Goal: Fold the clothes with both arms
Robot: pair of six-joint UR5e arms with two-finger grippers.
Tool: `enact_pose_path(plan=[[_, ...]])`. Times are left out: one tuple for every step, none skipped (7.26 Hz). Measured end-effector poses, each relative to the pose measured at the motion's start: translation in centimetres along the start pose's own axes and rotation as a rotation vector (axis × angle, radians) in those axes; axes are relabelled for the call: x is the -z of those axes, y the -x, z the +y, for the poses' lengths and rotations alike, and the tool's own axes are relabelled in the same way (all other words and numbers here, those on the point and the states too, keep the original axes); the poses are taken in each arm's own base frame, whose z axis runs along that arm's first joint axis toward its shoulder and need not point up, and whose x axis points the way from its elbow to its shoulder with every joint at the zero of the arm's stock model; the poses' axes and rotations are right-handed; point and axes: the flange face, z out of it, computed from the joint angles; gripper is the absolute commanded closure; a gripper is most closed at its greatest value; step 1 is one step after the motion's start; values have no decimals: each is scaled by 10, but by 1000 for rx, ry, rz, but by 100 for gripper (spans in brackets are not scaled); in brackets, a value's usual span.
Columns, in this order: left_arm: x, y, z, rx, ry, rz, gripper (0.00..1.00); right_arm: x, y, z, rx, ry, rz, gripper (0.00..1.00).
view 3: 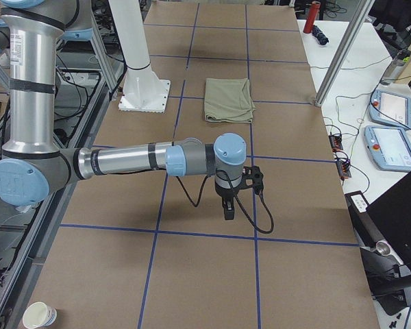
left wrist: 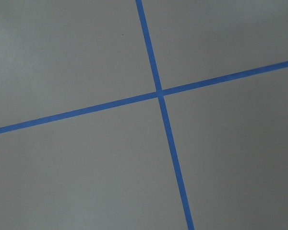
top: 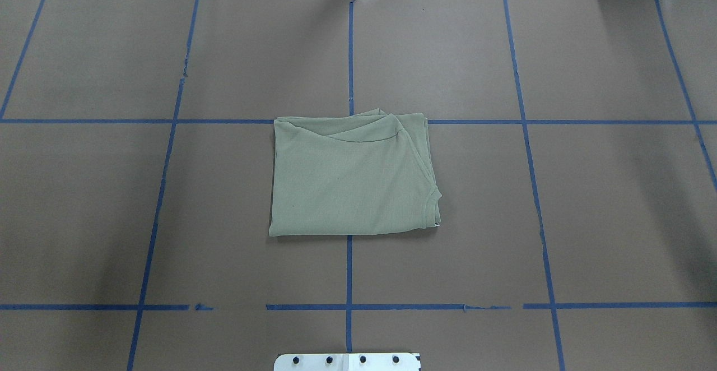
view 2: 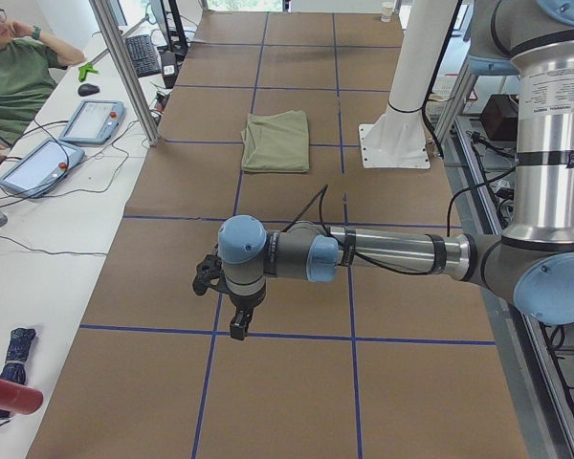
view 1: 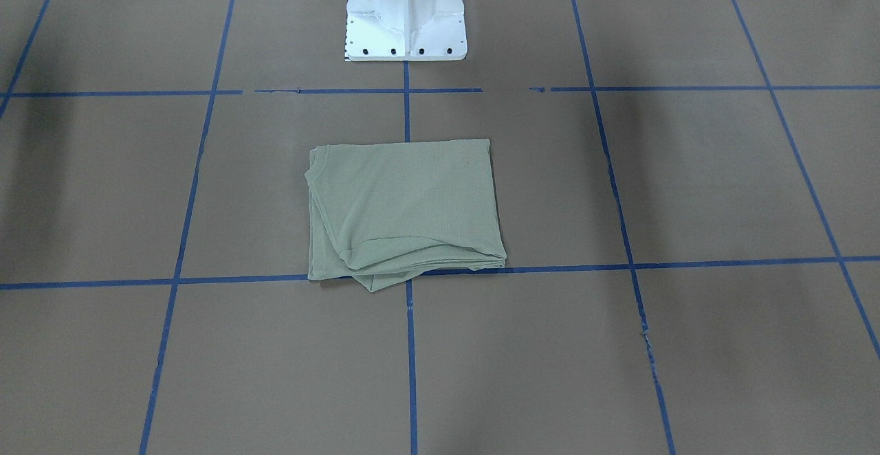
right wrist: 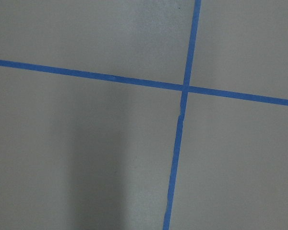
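Overhead exterior: the shirt [top: 353, 175] lay folded into a rough rectangle at the middle of the tabletop [top: 112, 191]. It was just in front of the white pedestal base [view 1: 405, 29] but apart from it.

- Fabric was a fine pale sage-green knit. The top face was flat, with loose layered folds bunched along the far edge. The ribbed collar [top: 432, 205] showed at the near corner on the robot's right.
- The shirt straddled the centre line of blue tape [top: 349, 270], and its far edge lay along a cross line.
- The surface was matte brown paper under a blue grid, with bare paper on every side of the shirt.
- Left arm [view 2: 392, 251]: stretched low over the tabletop toward its own end, well apart from the shirt, jaws pointing down. I cannot tell whether they were parted or clenched.
- Right arm [view 3: 123, 161]: mirrored at the other end, also well apart. The state of its jaws cannot be told either.
- Both wrist views showed only paper and a tape crossing.
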Motion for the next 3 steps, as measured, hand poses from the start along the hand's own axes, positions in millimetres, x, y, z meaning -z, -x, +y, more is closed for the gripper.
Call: enact_pose_path(plan=[[0, 0, 0, 0, 0, -1, 0, -1, 0, 0, -1, 1, -1, 0], [1, -1, 0, -2, -2, -1, 0, -1, 0, 0, -2, 1, -1, 0], [2, -2, 0, -5, -4, -2, 0, -1, -1, 0, -4, 2, 0, 0]])
